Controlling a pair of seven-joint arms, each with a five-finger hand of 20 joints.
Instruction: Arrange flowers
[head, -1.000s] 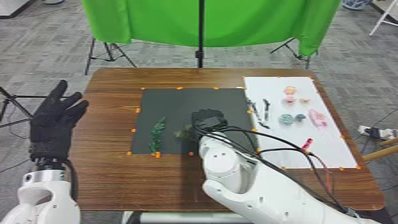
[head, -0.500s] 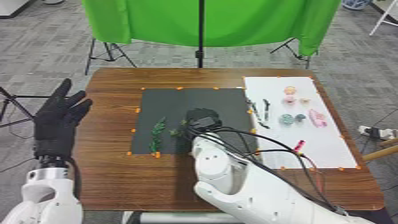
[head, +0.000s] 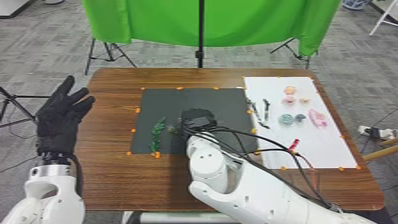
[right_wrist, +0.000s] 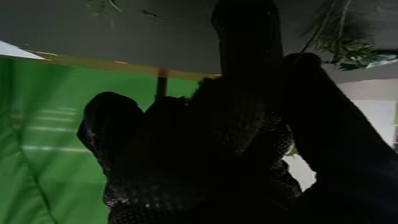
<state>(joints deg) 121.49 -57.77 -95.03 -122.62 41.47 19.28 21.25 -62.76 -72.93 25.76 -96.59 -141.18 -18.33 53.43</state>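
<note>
fingers of your left hand (head: 62, 122) are straight, spread wide | your right hand (head: 197, 119) is above black sheet (head: 169, 100), its grip you cannot tell | green sprig (head: 157, 135) lies left of it | cables (head: 242, 132) cross over white sheet (head: 266, 85) with flowers (head: 290, 100) | right wrist view gives you leafy stems (right_wrist: 355, 55) near that hand

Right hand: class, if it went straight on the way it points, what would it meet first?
Most likely the green cloth beyond the table, ahead of the right hand in its wrist view; the gap is unclear, and the green sprig beside that line might brush it.
</note>
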